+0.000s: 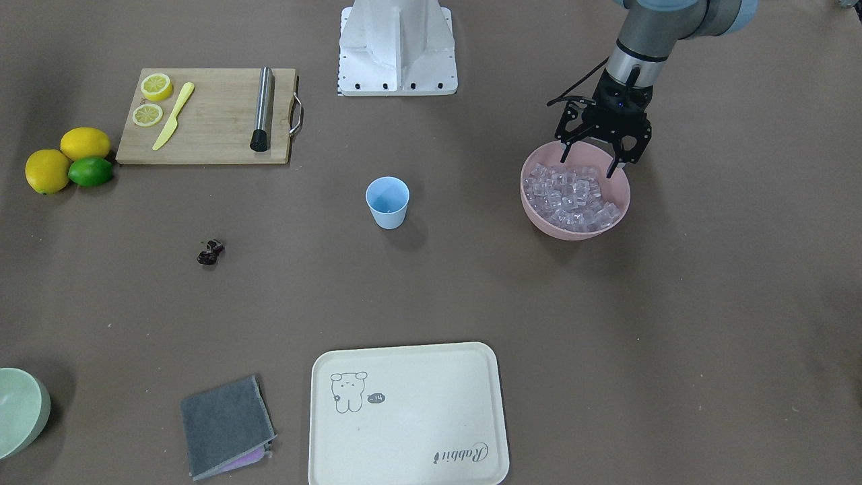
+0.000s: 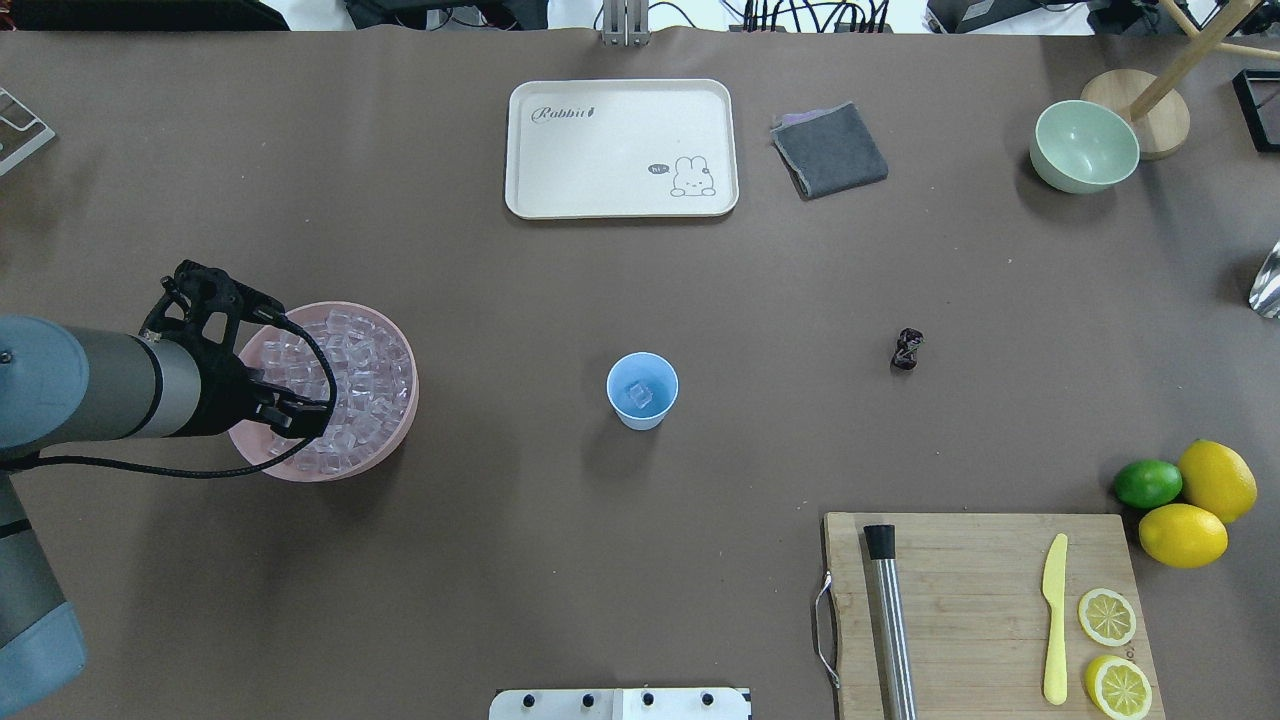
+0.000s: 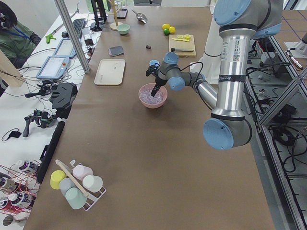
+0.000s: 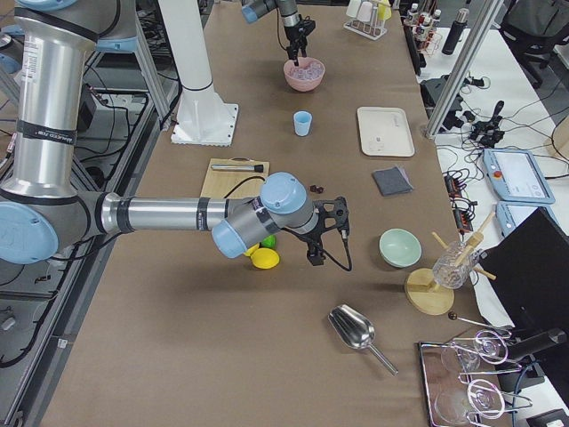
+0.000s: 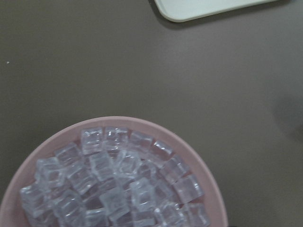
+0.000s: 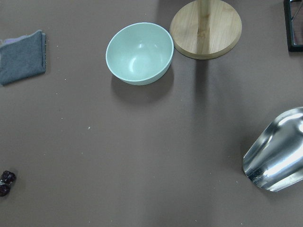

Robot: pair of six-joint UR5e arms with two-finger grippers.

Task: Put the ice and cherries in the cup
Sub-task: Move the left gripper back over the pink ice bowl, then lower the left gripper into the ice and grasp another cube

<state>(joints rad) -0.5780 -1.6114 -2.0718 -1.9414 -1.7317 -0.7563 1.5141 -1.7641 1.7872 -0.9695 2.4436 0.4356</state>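
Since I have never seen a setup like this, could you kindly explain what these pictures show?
These are six views of one moment: two fixed cameras above the table, one at each end, one on each wrist. The machine is two robot arms with two-finger grippers. The left gripper hangs open over the wide pink bowl of clear ice cubes, with nothing visibly held. The right gripper is wide open and empty. The small light blue plastic cup holds one cube; the dark red cherries lie on the brown table. Nearby: a cream tray, a wooden cutting board, yellow lemons, a green lime.
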